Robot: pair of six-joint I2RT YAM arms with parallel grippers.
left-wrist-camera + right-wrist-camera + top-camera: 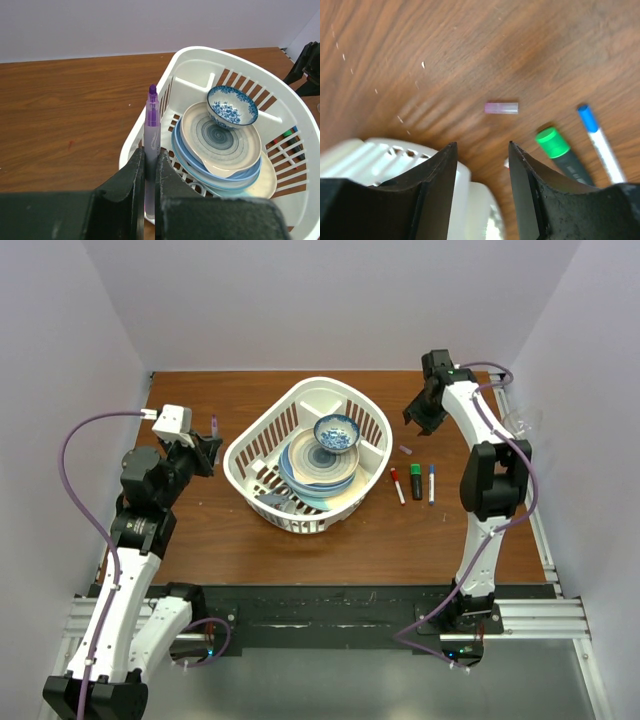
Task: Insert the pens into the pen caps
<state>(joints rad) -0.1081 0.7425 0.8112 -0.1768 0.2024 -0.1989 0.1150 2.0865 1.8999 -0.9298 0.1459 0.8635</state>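
Note:
My left gripper [151,161] is shut on a thin pen [152,122] with a pale lilac barrel and an uncapped purple tip, held upright left of the basket; it also shows in the top view [214,426]. A small translucent purple cap [501,108] lies on the table, and also shows in the top view [405,450]. My right gripper [482,150] is open and empty above the table, near the cap. A black marker with a green cap [553,143], a white pen with a blue cap [596,136] and a white pen with a red cap [397,485] lie side by side.
A white basket [262,430] in the middle holds stacked plates [318,468] and a blue patterned bowl [337,433]. Its rim shows under my right gripper [395,155]. A clear glass [524,422] stands at the far right edge.

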